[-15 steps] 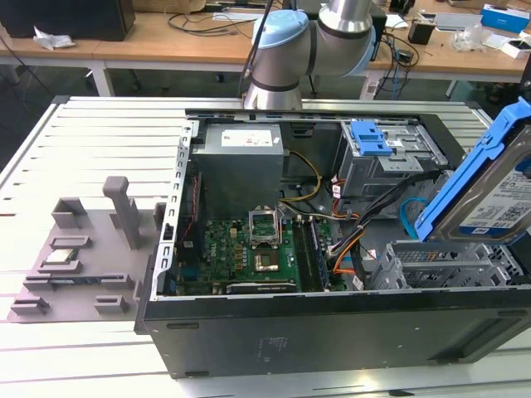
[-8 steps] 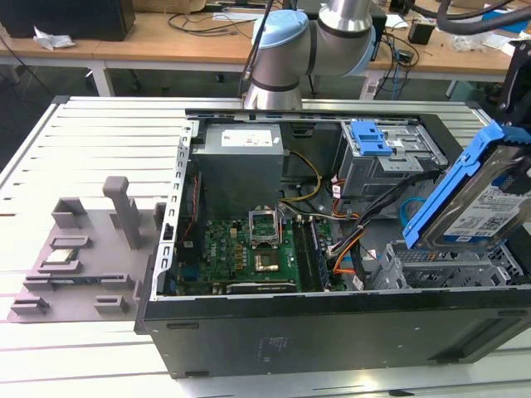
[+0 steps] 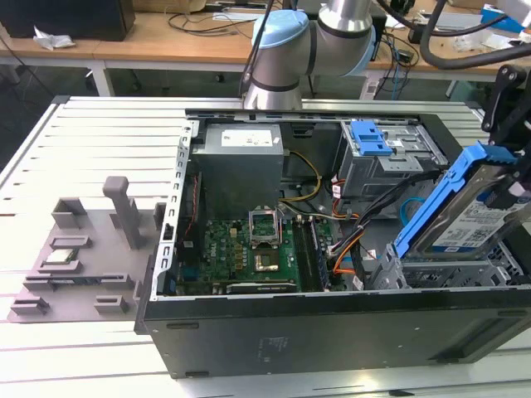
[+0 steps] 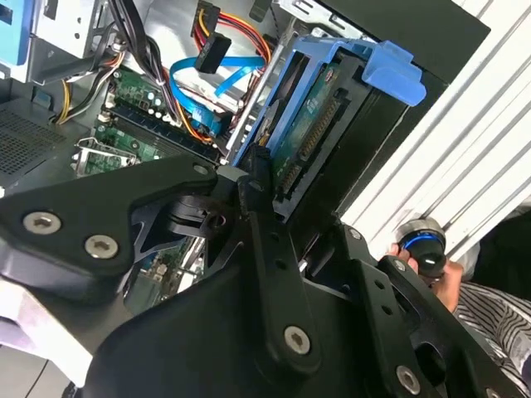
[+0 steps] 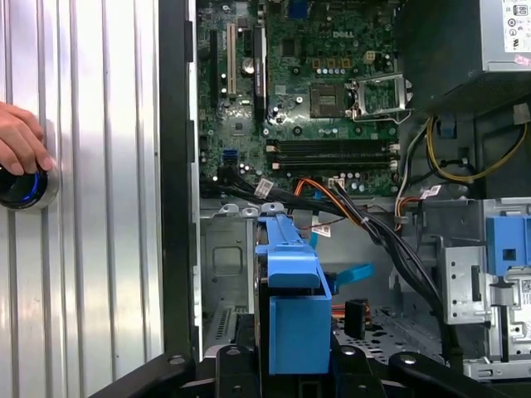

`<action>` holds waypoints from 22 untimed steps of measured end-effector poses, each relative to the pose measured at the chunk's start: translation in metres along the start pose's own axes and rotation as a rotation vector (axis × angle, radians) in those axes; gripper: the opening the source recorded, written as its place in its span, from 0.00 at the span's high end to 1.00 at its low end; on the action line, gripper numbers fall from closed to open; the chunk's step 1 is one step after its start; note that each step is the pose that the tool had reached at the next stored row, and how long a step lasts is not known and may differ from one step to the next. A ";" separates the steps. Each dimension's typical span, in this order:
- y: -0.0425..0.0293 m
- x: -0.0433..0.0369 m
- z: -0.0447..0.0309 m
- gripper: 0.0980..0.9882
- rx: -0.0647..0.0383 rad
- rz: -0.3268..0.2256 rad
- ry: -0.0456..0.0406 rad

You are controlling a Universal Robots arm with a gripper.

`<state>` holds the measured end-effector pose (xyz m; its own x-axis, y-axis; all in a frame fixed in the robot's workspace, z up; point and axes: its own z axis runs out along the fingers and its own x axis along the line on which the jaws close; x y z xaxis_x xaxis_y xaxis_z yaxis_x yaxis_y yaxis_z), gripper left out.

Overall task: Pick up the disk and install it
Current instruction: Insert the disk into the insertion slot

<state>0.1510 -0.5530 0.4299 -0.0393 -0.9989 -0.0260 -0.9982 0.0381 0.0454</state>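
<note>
Gripper [image 3: 508,157] clamped on the disk [image 3: 469,211], disk tilted, its lower end inside the open computer case [image 3: 290,332], above the case's grey bay [image 3: 452,269]

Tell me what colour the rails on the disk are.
Blue rails on the disk, best in the exterior view.

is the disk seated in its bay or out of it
Out. The disk hangs tilted above the drive bay, one end raised well clear of it, clamped in the gripper.
</note>
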 end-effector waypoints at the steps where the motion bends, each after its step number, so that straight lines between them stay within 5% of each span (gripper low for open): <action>1: 0.0001 0.0002 0.0049 0.70 0.000 0.000 -0.0001; 9: -0.0008 0.0008 0.0274 0.70 0.000 0.000 0.0001; 22: -0.0013 0.0010 0.0356 0.69 0.000 0.000 0.0000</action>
<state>0.1507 -0.5530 0.3943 -0.0393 -0.9989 -0.0261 -0.9982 0.0381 0.0454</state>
